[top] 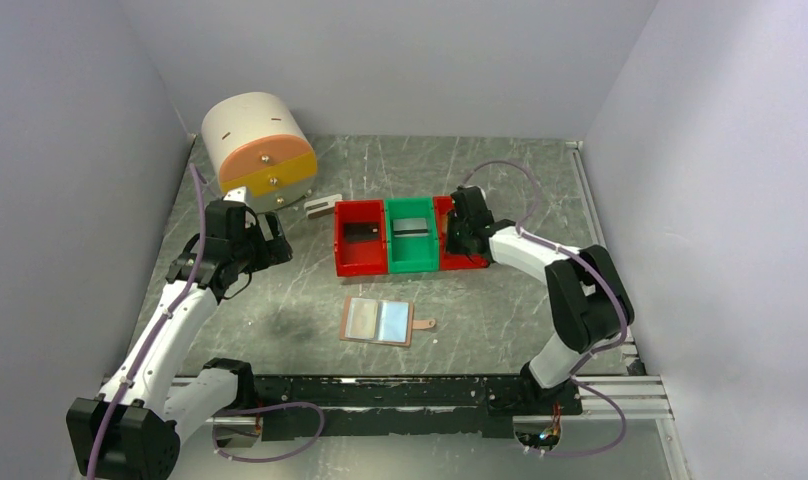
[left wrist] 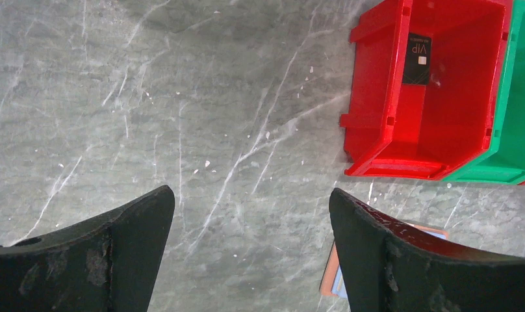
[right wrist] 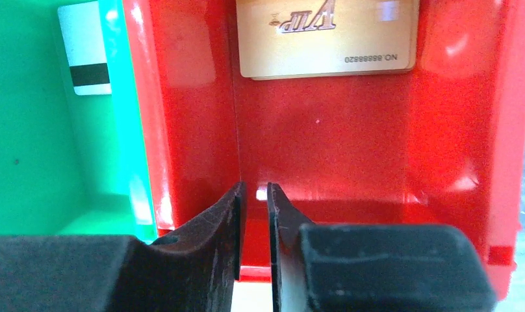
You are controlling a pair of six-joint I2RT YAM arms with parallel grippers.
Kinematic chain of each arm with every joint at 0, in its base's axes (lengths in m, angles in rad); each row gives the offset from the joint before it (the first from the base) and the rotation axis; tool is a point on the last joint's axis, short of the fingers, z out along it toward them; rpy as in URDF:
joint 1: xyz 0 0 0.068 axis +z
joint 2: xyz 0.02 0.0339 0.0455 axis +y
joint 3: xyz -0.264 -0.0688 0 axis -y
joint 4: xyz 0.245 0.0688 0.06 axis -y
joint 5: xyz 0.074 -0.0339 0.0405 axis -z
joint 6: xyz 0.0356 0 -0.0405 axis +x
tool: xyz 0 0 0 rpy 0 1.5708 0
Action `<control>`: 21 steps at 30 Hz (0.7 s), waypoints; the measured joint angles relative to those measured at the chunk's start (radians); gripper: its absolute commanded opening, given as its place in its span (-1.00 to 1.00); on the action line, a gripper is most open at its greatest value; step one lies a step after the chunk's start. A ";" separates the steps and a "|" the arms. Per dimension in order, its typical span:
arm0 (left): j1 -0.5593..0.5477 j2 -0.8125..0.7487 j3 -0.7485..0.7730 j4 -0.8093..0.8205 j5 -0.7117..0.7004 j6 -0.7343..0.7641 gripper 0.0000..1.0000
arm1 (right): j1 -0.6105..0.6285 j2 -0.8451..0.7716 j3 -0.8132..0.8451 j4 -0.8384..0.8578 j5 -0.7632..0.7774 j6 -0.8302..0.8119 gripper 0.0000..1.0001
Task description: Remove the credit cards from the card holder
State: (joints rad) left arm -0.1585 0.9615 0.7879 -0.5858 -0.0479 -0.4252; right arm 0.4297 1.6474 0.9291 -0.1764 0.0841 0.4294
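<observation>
Right gripper, jaws a slit apart and empty, sits at the right red bin containing a gold "VIP" card. Left gripper, jaws spread wide and empty, faces a black "VIP" card in the left red bin. Card holder lies unfolded near the table's near edge.

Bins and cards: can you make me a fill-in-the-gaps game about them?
The black card lies in the left bin, which is coloured ____.
The middle bin of the three is coloured ____.
The gold card shows the big letters ____.
The card holder is not folded shut: it lies ____ on the table.
Missing words: red, green, VIP, open.
</observation>
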 measured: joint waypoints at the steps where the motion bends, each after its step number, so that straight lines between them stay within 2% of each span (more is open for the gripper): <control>1: 0.000 0.000 0.000 0.000 0.001 0.000 0.88 | 0.002 -0.002 0.000 -0.002 0.003 0.000 -0.45; 4: 0.000 0.000 0.000 0.000 0.003 0.000 0.88 | 0.009 -0.049 -0.002 -0.029 0.034 0.001 -0.31; 9: 0.000 0.000 0.000 0.000 0.008 0.002 0.89 | 0.078 -0.229 -0.032 -0.062 0.132 0.032 -0.08; 11: 0.000 -0.002 0.000 0.000 0.008 0.002 0.89 | 0.158 -0.288 -0.055 -0.069 0.183 0.062 -0.04; 14: 0.000 -0.015 0.000 0.000 0.007 0.002 0.89 | 0.321 -0.326 -0.093 -0.079 0.237 0.133 0.12; 18: 0.000 -0.048 0.000 0.000 -0.003 0.001 0.90 | 0.539 -0.296 -0.117 -0.095 0.310 0.256 0.26; 21: 0.000 -0.079 0.000 -0.001 -0.028 -0.003 0.91 | 0.657 -0.233 -0.099 -0.104 0.365 0.331 0.33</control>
State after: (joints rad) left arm -0.1585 0.8825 0.7879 -0.5869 -0.0757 -0.4278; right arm 1.0870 1.4147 0.8299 -0.2806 0.4496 0.7601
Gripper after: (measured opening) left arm 0.949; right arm 0.637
